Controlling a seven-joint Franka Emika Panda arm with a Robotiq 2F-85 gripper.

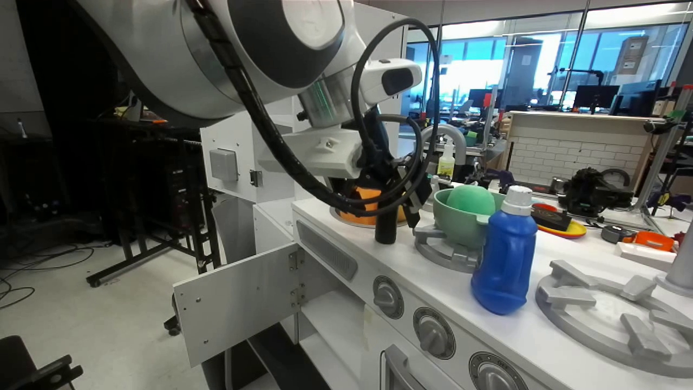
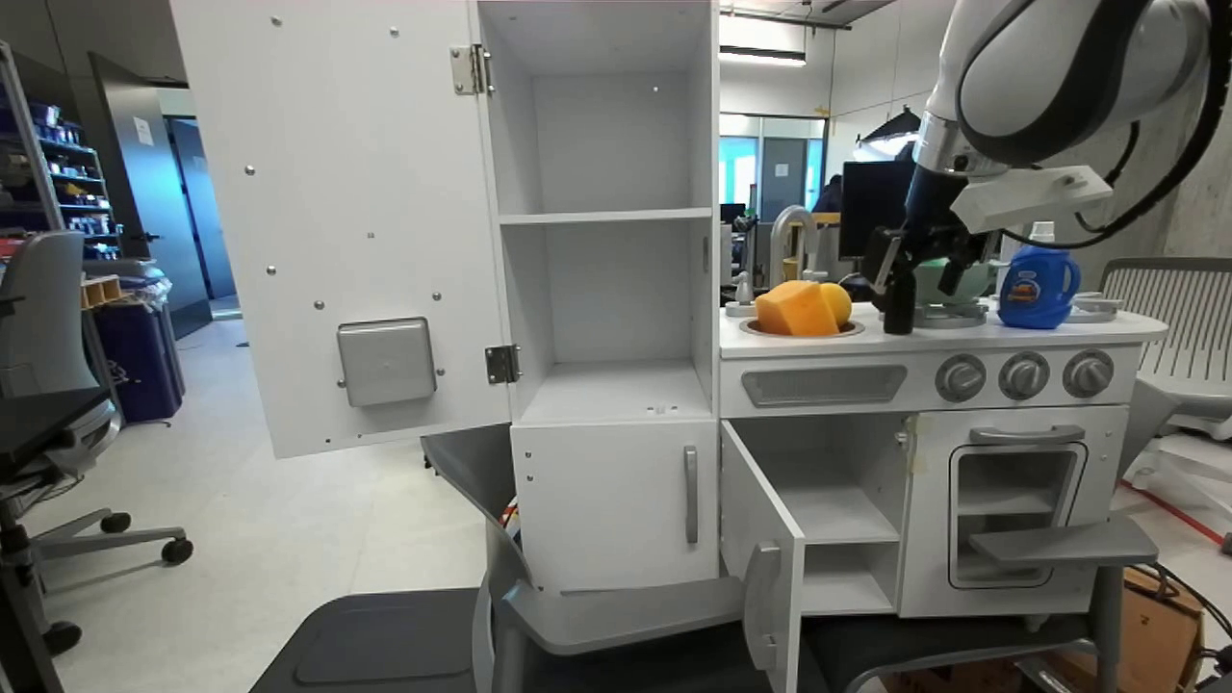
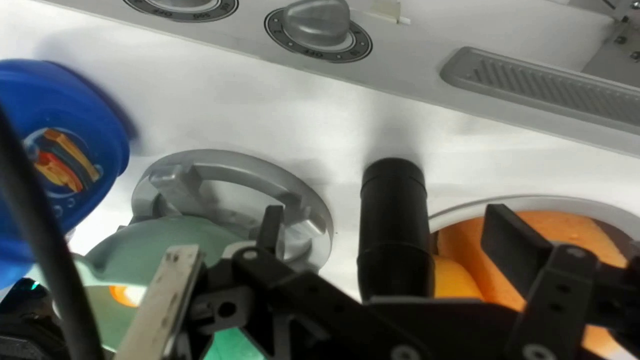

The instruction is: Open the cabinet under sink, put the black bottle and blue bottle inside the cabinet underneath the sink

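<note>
Black bottle (image 3: pixel 394 225) stands upright on the tabletop (image 3: pixel 280 110), between the spread jaws, which grip nothing. Closing off-centre could let one side strike first and tip it toward the sink (image 3: pixel 560 202); a sideways drift might knock the green bowl (image 1: pixel 457 223) close by. Blue bottle (image 1: pixel 503 265) stands untouched, past that bowl. The cabinet (image 2: pixel 833 510) is open, but its door (image 2: pixel 756 510) juts out and could catch a bottle lowered carelessly.
</note>
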